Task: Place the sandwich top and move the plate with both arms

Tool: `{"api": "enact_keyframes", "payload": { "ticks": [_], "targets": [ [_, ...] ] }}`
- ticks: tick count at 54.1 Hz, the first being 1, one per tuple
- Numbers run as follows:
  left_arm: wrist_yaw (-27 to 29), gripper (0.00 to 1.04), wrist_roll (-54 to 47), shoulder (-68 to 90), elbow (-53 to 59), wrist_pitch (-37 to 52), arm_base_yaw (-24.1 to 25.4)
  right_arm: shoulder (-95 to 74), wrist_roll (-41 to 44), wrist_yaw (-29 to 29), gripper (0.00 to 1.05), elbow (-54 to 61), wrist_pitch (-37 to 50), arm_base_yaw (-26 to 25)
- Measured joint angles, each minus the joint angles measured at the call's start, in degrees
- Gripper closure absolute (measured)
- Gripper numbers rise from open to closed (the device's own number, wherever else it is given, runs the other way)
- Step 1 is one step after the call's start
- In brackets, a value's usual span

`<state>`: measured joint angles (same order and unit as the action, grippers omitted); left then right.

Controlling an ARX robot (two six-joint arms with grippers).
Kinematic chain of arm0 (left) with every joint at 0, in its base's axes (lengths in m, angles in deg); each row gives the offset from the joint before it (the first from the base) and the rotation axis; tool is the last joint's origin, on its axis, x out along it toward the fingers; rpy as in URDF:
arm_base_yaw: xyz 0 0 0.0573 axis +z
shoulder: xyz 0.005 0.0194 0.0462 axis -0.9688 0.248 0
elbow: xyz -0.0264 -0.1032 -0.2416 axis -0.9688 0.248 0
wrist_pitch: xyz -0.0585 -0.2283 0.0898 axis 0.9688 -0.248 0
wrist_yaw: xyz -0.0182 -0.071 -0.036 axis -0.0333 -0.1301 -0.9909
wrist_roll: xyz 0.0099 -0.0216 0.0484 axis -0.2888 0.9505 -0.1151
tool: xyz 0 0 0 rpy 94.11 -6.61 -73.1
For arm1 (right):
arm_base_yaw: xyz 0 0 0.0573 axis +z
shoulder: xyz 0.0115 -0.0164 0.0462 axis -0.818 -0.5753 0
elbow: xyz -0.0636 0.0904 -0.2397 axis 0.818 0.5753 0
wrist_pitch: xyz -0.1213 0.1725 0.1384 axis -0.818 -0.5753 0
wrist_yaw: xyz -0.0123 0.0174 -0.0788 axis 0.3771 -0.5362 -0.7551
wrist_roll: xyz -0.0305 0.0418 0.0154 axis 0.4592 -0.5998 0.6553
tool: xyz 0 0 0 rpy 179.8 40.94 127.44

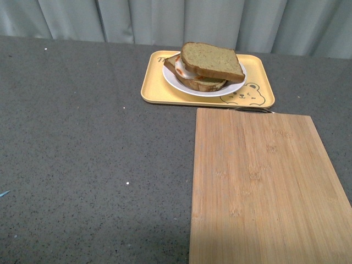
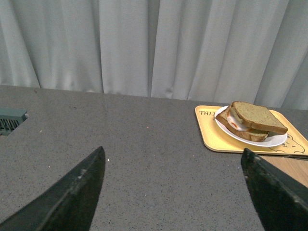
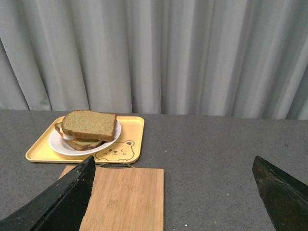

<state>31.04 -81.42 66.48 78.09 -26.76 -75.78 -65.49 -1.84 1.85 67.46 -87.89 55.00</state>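
The sandwich top (image 1: 212,60), a speckled tan-brown slice with a darker crust, lies on the egg and lower bread slice, all stacked on the round white plate (image 1: 181,82). The plate rests on the yellow bear tray (image 1: 151,82) at the table's far middle. The same stack shows in the left wrist view, with the sandwich top (image 2: 257,117) on the plate (image 2: 276,141), and in the right wrist view, sandwich top (image 3: 89,124) and plate (image 3: 57,146). My left gripper (image 2: 173,156) is open over bare table, well short of the tray. My right gripper (image 3: 173,166) is open too, back from the board. Neither arm shows in the front view.
A bamboo cutting board (image 1: 264,187) lies in front of the tray on the right, with a metal handle (image 1: 253,109) at its far edge. Grey speckled tabletop (image 1: 82,148) spreads to the left. Grey curtains (image 1: 165,19) hang behind. A green object (image 2: 9,120) sits at the far left.
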Motion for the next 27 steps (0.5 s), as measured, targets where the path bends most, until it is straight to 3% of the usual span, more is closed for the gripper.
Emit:
{"api": "enact_keyframes", "payload": {
  "ticks": [4,27],
  "targets": [
    [0.00,0.05,-0.07,0.00,0.00,0.00,0.00,0.00,0.00,0.00,0.09,0.00,0.00,0.00],
    [0.00,0.07,-0.07,0.00,0.00,0.00,0.00,0.00,0.00,0.00,0.09,0.00,0.00,0.00]
  ]
}}
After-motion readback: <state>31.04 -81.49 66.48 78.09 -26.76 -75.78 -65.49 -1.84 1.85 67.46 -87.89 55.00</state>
